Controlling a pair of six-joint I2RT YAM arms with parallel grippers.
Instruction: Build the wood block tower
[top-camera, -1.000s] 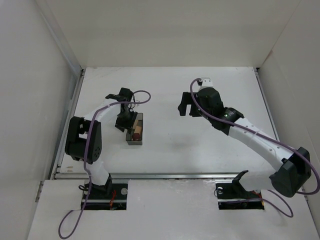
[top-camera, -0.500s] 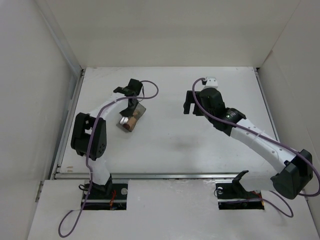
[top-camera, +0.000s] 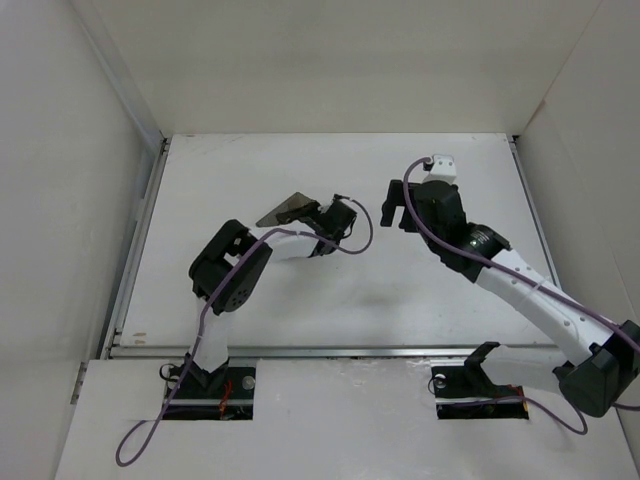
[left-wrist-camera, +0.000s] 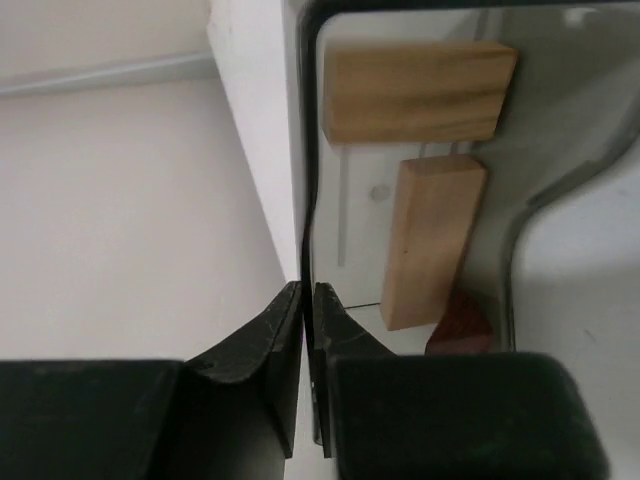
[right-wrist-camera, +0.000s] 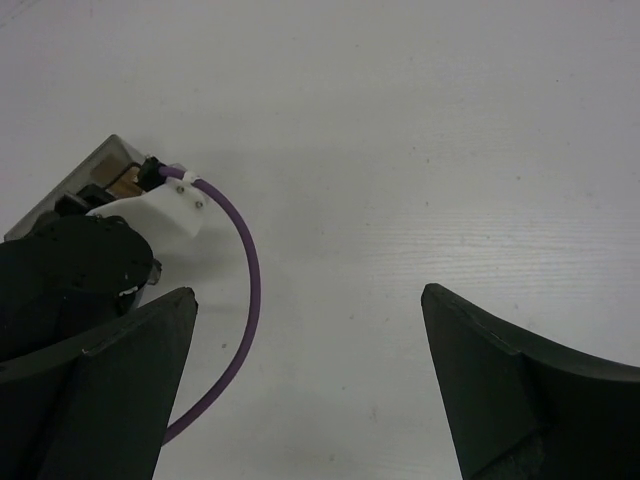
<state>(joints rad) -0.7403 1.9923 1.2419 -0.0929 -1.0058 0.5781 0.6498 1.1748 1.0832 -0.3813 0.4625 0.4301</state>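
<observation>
**Left claw clamped on bin wall; blocks loose inside, no tower standing**

The left gripper had its two fingers pressed together on the thin side wall of the dark translucent bin, one finger inside the bin and one outside, with only the wall between them. From the overhead camera the bin showed as a dark, slanted wedge at the tip of the folded left arm, tilted rather than lying flat. Whether any edge of it touched the table could not be told.

All three wooden pieces lay inside the bin, none stacked on another. In the left wrist view, the upper tan block lay crosswise at the end of the bin farthest from the fingers. The lower tan block lay lengthwise just beside it, one end close to the first block's long side. The reddish-brown piece sat at the end of the bin nearest the fingers, against the lower tan block's near corner and partly hidden behind the gripper body.

The right gripper hung well apart from the bin, to its right, with its fingers spread wide and nothing between them but bare table. Its wrist camera caught a corner of the bin at the frame's left edge, behind the left arm's wrist and its purple cable.
</observation>
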